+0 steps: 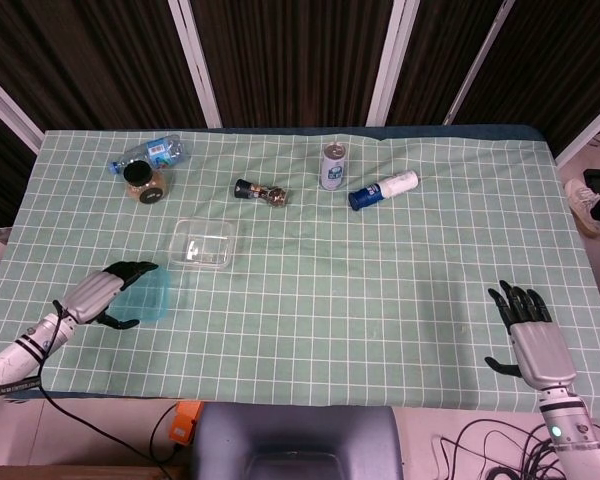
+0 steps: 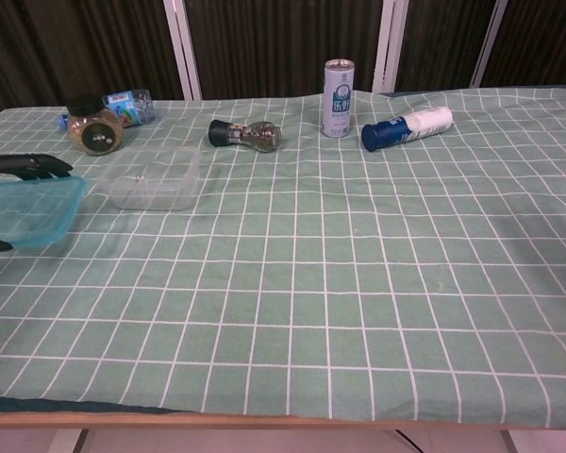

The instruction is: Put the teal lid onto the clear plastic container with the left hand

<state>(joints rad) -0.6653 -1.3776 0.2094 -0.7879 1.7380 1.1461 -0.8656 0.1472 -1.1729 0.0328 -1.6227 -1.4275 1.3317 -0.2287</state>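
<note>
Left hand [image 1: 98, 294] fingers [image 2: 38, 166] clasping teal lid [image 2: 28, 209]. Carry level toward clear plastic container [image 1: 204, 244], just beyond fingers; align corners, press down.

The left hand [image 1: 100, 293] covers the near-left part of the lid [image 1: 152, 298] in the head view; in the chest view the frame edge cuts off the hand [image 2: 19, 166] but for dark fingers, and the lid's [image 2: 28, 209] left end too; the right hand [image 1: 528, 332] is outside the chest view, its arm cut off by the head view's lower edge; labels on the can [image 2: 338, 86] and bottle [image 1: 150, 152] are too small to read.
</note>
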